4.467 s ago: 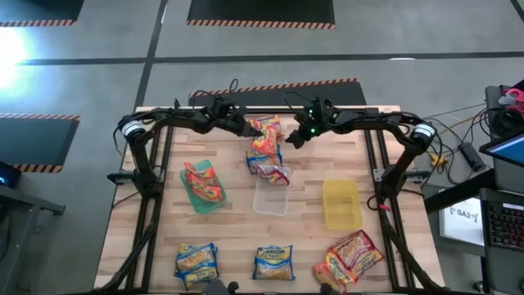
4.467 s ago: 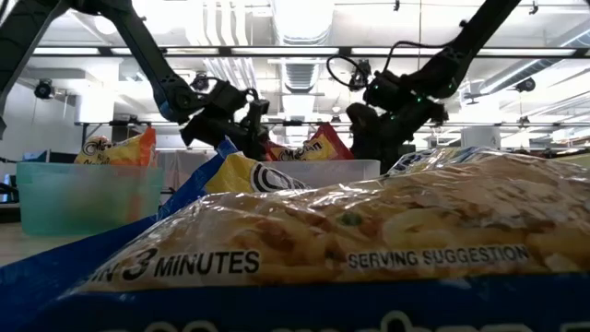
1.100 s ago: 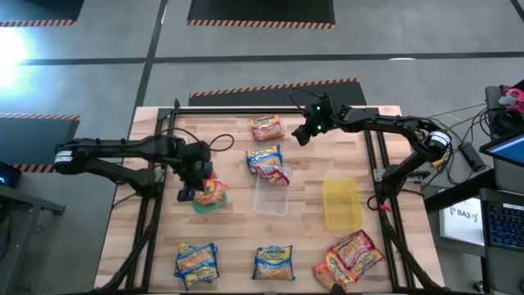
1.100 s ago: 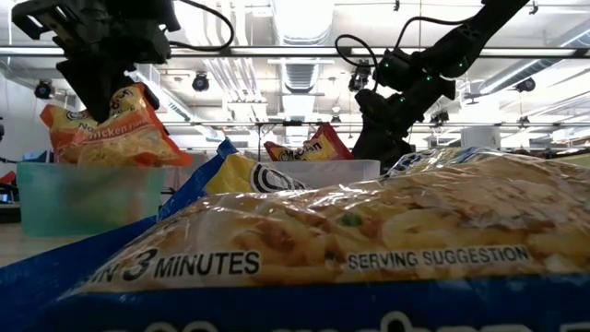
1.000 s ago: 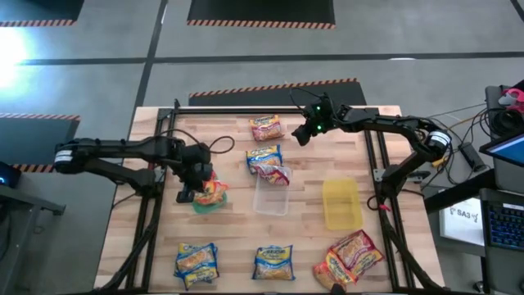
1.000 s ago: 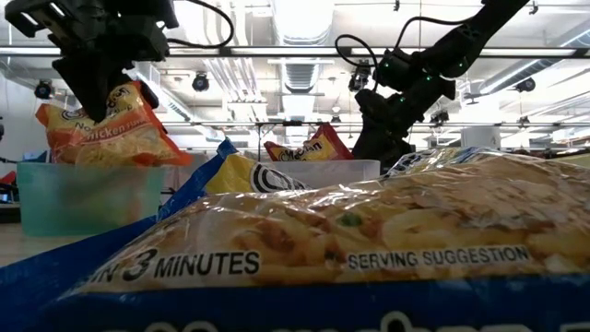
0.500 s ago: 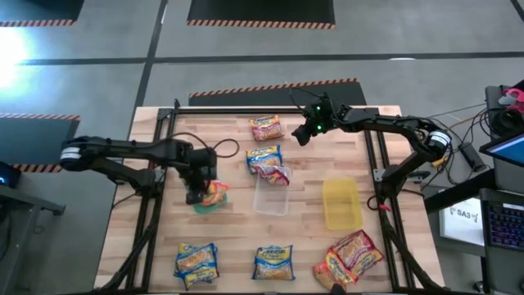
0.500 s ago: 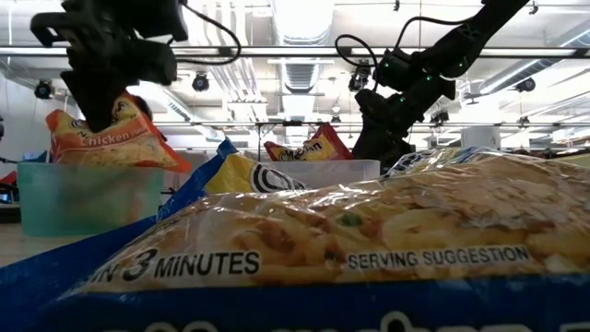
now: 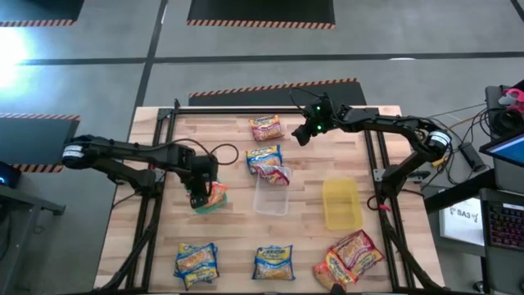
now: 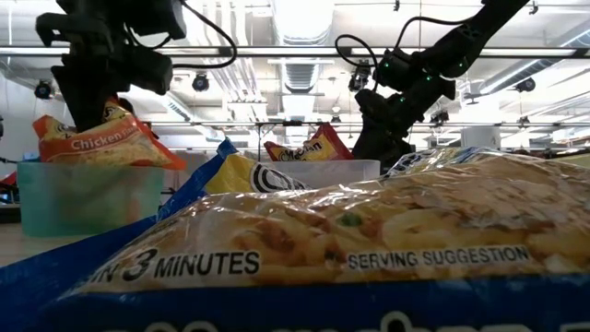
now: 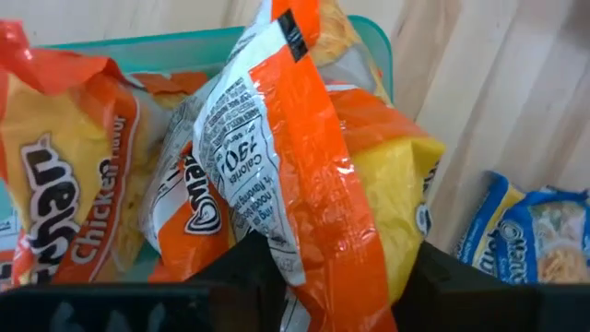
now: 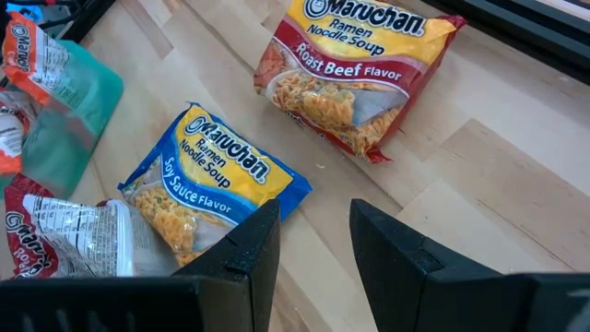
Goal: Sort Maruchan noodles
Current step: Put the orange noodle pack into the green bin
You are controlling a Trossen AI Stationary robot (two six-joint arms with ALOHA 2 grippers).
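The wooden table (image 9: 229,238) carries three bins in a row across its middle: a green bin (image 9: 210,202) on the left, a clear bin (image 9: 271,197) in the centre and a yellow bin (image 9: 341,204) on the right. Noodle packets lie scattered around them: blue ones (image 9: 196,260) along the near edge, a red and orange heap (image 9: 352,258) at the near right corner, and a roast beef packet (image 12: 355,65) and a soy sauce packet (image 12: 205,183) at the far side.

The step in hand looks like the drop of an orange chicken packet (image 11: 295,184) into the green bin, which already has another orange packet inside. The left claw (image 9: 199,192) hangs right over that bin. Its fingers show as dark shapes on either side of the packet's lower end, set moderately apart; I cannot tell for sure whether they have let go, since the packet fills the wrist view and hides the contact.

The right claw (image 12: 309,242) waits at the far side of the table, fingers part open and empty, above bare wood near the soy sauce packet.

Next, I judge, the left arm should lift clear of the green bin and go for another loose packet, matching it by colour to a bin.
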